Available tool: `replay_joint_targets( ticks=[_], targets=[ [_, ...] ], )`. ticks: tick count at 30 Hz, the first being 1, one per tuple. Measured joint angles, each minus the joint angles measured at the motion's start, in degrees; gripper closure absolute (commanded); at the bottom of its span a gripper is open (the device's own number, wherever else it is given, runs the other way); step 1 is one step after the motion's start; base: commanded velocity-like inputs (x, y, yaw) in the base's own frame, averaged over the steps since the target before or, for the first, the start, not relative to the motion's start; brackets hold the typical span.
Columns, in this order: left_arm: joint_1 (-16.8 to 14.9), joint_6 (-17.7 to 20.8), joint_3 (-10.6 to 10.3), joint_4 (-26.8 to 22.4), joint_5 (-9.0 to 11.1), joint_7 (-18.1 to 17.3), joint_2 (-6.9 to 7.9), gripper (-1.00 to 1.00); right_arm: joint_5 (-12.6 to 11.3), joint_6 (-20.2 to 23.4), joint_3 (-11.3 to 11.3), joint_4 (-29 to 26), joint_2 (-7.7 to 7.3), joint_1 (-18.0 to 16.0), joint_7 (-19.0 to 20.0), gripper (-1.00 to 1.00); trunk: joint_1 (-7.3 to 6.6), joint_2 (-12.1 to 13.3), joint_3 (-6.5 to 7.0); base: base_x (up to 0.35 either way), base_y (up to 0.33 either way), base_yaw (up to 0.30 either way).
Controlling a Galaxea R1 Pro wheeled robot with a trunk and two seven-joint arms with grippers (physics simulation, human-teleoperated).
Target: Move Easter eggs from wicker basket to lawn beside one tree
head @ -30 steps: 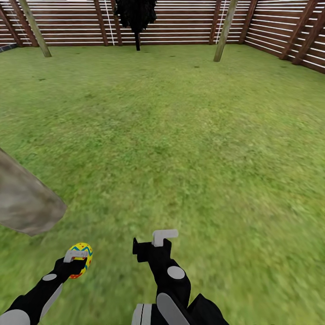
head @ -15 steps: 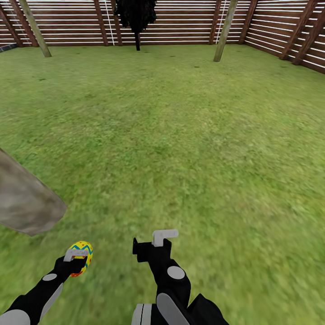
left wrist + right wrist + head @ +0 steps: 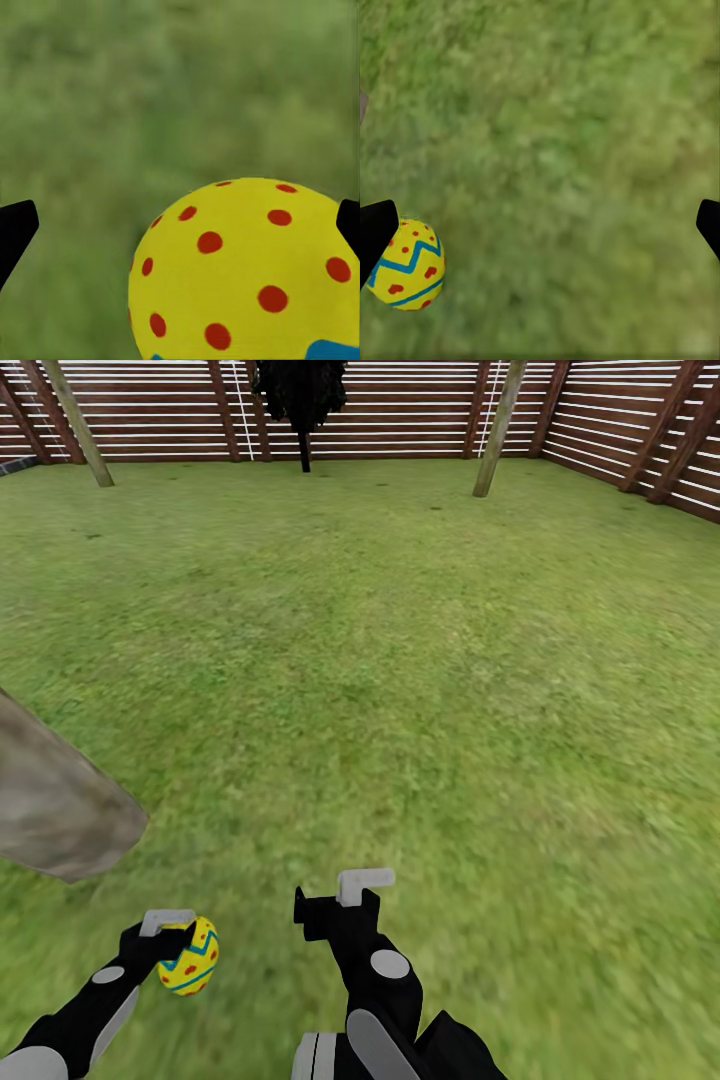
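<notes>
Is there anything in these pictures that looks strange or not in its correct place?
Nothing is damaged or spilled. One thing stands out: the Easter egg sits off to one side of the left gripper, tilted, and the jaws look wide open in the left wrist view, so it seems loose rather than held, just above the lawn near the tree.

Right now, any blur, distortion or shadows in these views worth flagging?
Head view: fence lines bow and lean toward the edges, wide-angle style; the lawn smears near the bottom; light is flat, with no clear shadow under the egg. Left wrist view: the egg is sharp, the grass behind it fully blurred. Right wrist view: the grass is soft and mottled, the egg fairly crisp.
</notes>
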Motion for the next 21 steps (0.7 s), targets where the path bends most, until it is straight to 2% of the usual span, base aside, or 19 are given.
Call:
replay_joint_targets(
  ticks=[21],
  targets=[
    [0.04, 0.83, 0.01, 0.15, -0.07, -0.26, 0.02, -1.0, -0.08, -0.06, 0.03, 0.0, 0.0, 0.0, 0.0, -1.0, -0.54, 0.28, 4.65, 0.0, 0.0, 0.0]
  ],
)
